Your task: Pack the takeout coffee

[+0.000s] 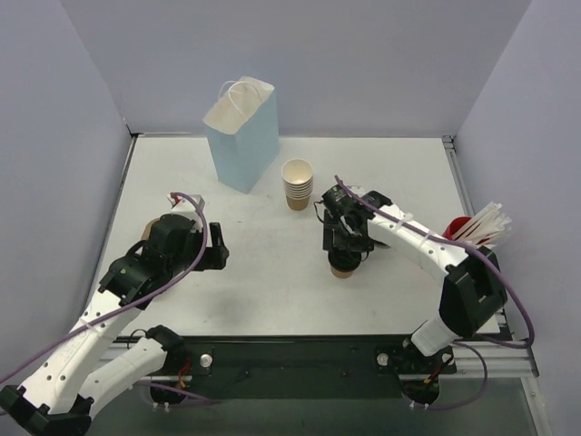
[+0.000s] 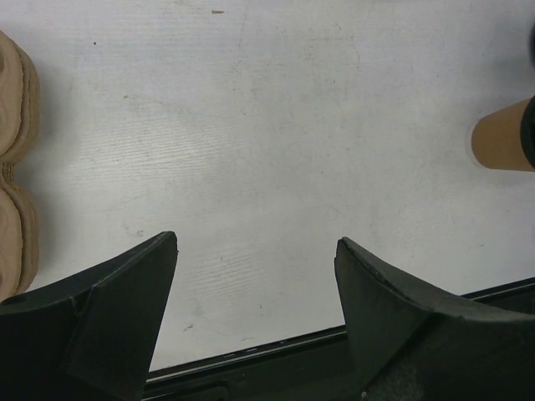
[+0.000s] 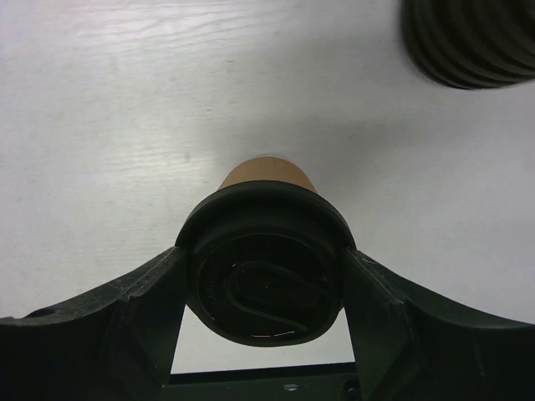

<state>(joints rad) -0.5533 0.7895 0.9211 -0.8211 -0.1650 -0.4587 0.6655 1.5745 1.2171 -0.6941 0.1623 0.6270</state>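
**Operator:** Where is the coffee?

**Robot:** The takeout coffee (image 1: 341, 269) hangs in my right gripper just above the worktop (image 1: 272, 291), right of centre and just in front of the stack of lidless cups (image 1: 297, 184). My right gripper (image 3: 264, 251) is over it.

**Operator:** Do you have it?

**Robot:** I think so. My fingers (image 3: 142, 292) sit one on each side of the black lid (image 3: 266, 288), both touching its rim. The jaws stand partly apart only because the lid fills the gap. The cup's foot looks to be just clear of the worktop, though I cannot be sure from above.

**Operator:** And your other side?

**Robot:** My left gripper (image 2: 255, 246) is wide open and holds nothing. It hangs over bare worktop, well apart from the cup.

**Operator:** Which step is this?

**Robot:** I judge the grasp done, with the cup already on the move. Now I need a steady move that keeps the cup upright. Then I carry it back and left, past the cup stack, to the light blue paper bag (image 1: 241, 127). The bag's mouth is open, so I must clear its rim and handles on the way down. I hold the cup by the lid, so a jerk could pull the lid off.
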